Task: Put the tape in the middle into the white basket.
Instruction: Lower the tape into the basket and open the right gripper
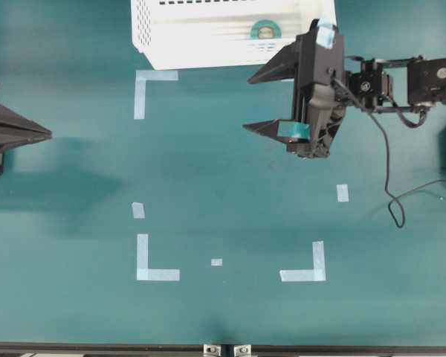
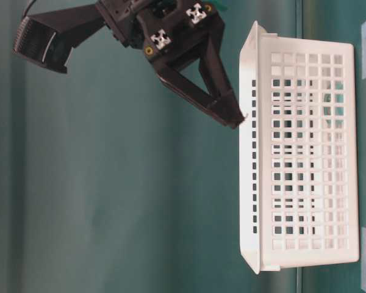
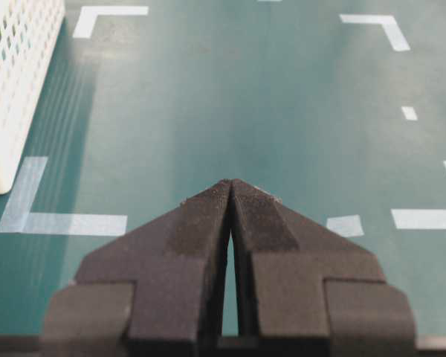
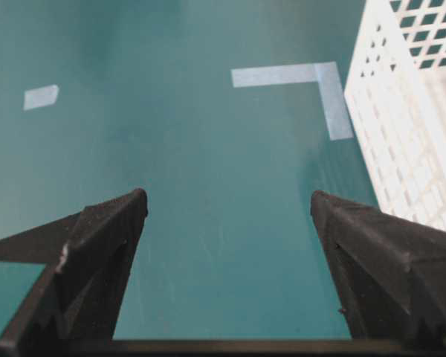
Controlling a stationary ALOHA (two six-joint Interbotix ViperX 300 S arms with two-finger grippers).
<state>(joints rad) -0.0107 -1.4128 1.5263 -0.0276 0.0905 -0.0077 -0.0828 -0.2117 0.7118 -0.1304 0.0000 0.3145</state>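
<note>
The table [image 1: 208, 171] under me is a wide teal sheet marked with pale tape corners [image 1: 154, 264] and a few short strips.

The white basket [image 1: 208, 44] sits at twelve o'clock of the overhead view, partly cut by the top edge. Its long axis runs left to right there, its open side faces up, and its slotted walls show best from the table-level camera.

My right arm [image 1: 409, 82] reaches in from three o'clock. My right pincer [image 1: 254, 102] points toward nine o'clock with its two black fingers spread wide and nothing between them; the upper finger's tip lies just beside the basket's near wall. My wrist camera shows only bare table in the gap.

My left pincer [image 1: 41, 134] rests at nine o'clock, pointing toward three o'clock, its fingers pressed together on nothing.

The tape [image 1: 265, 31] lies flat inside the basket, near its right end, at about one o'clock of the overhead view. Its round hole faces straight up, so the roll has no long side to speak of.
</note>
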